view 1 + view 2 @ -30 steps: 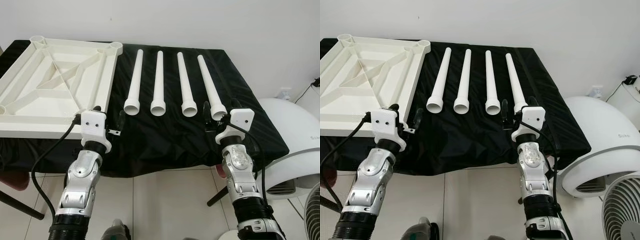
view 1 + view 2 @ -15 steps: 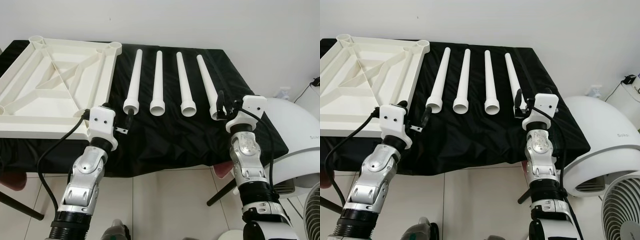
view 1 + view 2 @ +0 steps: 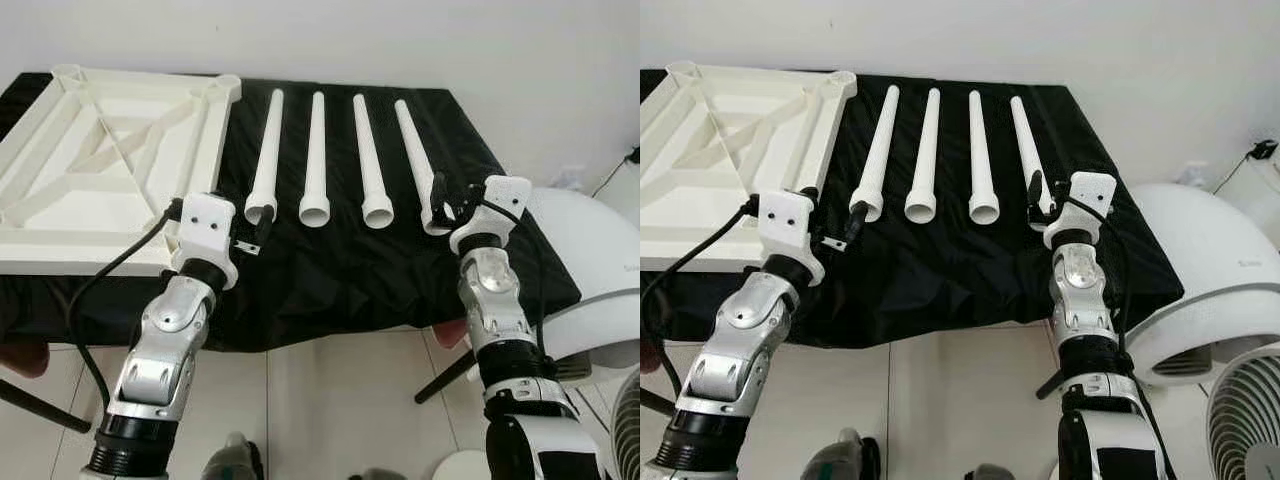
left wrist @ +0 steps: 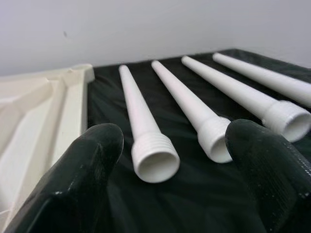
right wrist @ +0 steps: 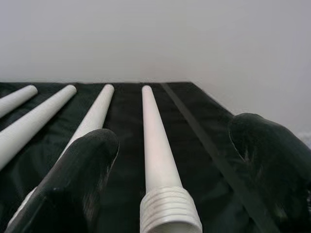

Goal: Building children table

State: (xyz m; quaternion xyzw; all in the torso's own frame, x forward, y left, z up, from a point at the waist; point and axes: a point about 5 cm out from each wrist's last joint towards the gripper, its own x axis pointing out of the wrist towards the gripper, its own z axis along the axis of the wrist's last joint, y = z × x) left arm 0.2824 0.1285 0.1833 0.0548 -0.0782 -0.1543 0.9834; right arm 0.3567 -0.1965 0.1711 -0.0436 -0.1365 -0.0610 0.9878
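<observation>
A white tabletop lies upside down on the left of the black-covered bench. Beside it four white legs lie in a row, threaded ends toward the robot. The left gripper is spread open above and short of the threaded end of the leftmost leg, not clamped. The right gripper is likewise open, above the near end of the rightmost leg. A white fan stands at right
</observation>
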